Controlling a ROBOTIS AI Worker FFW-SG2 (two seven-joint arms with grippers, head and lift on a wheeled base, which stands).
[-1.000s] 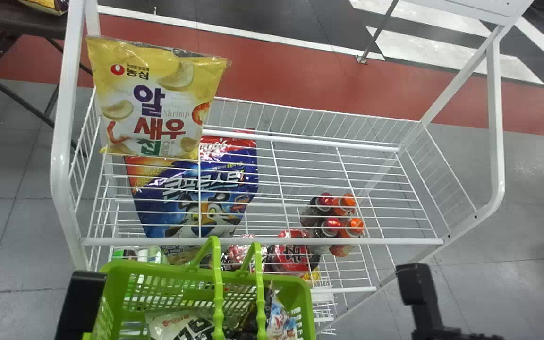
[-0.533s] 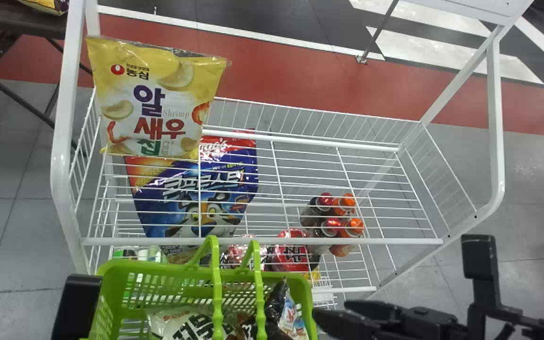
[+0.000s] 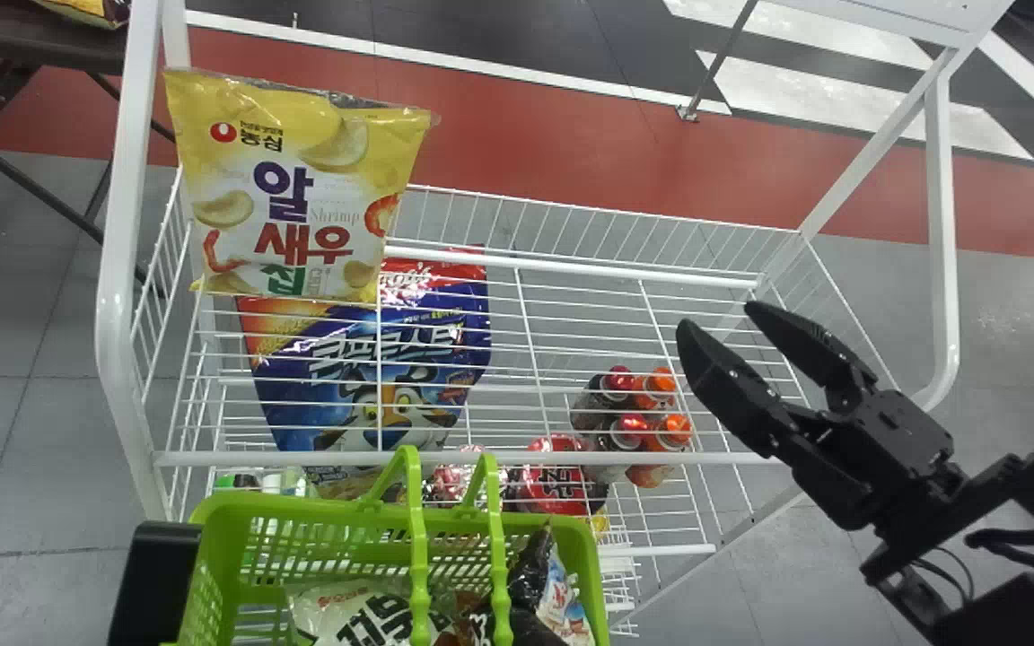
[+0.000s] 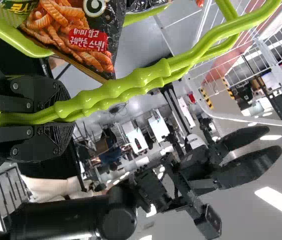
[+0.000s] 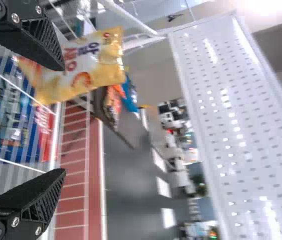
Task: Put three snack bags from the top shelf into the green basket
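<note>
Over the rack's right part, my right gripper (image 3: 732, 330) stands open, pointing toward the yellow snack bag (image 3: 302, 193) at the top shelf's left end. In the right wrist view the right gripper (image 5: 61, 120) has nothing between its fingers, with the yellow bag (image 5: 88, 62) beyond them. The green basket (image 3: 580, 538) is at the bottom, holding snack bags (image 3: 360, 615). My left gripper (image 4: 63, 119) is shut on the basket's green handles (image 4: 126, 90); in the head view a black part of the left arm (image 3: 156, 579) shows beside the basket.
The white wire rack (image 3: 499, 459) has upright frame posts at both sides. Below its top shelf are a blue cereal bag (image 3: 373, 377), several bottles (image 3: 629, 426) and red packages (image 3: 553, 480). A dark table (image 3: 32, 40) is at the far left.
The right gripper has risen from the lower right, coming forward over the rack's right side. The basket has shifted very slightly, while the yellow bag has stayed in place.
</note>
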